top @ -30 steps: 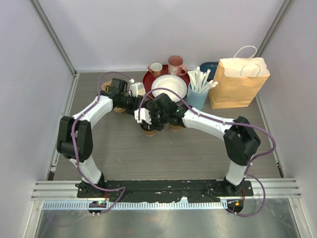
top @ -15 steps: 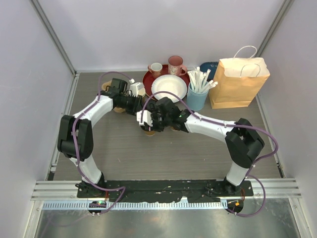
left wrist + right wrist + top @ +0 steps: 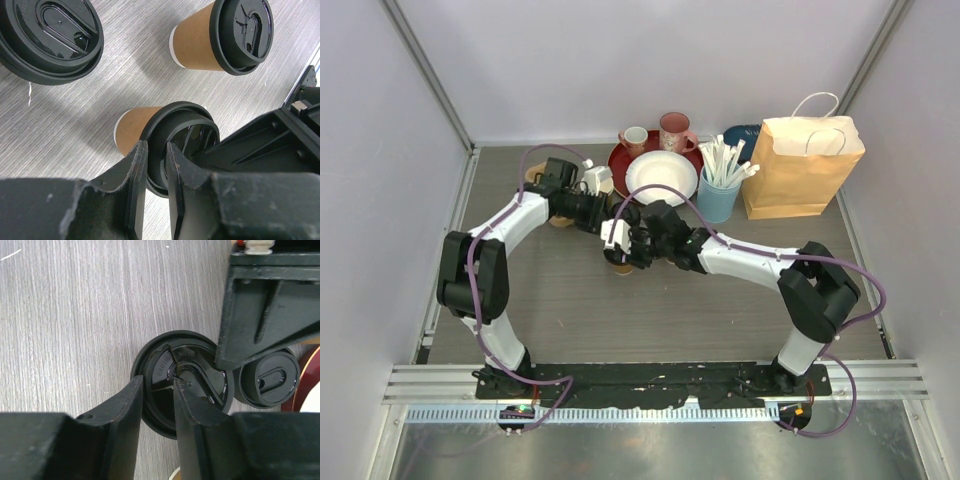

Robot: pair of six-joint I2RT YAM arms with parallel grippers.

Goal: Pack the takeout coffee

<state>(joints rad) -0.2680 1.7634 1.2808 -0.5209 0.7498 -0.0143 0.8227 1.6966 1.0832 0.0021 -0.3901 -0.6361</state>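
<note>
Currently two-handed at one lid (image 3: 175,107).
Left end effector (image 3: 154,159) and right end effector (image 3: 159,390) are both at the lid rim of the cup (image 3: 131,134) standing mid surface (image 3: 570,300); I'd be pressing evenly, not tilting.

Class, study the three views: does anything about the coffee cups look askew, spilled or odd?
The left end effector and right end effector are both at the rim of one cup's lid; odd, two grippers at one lid. No spill shows.
</note>
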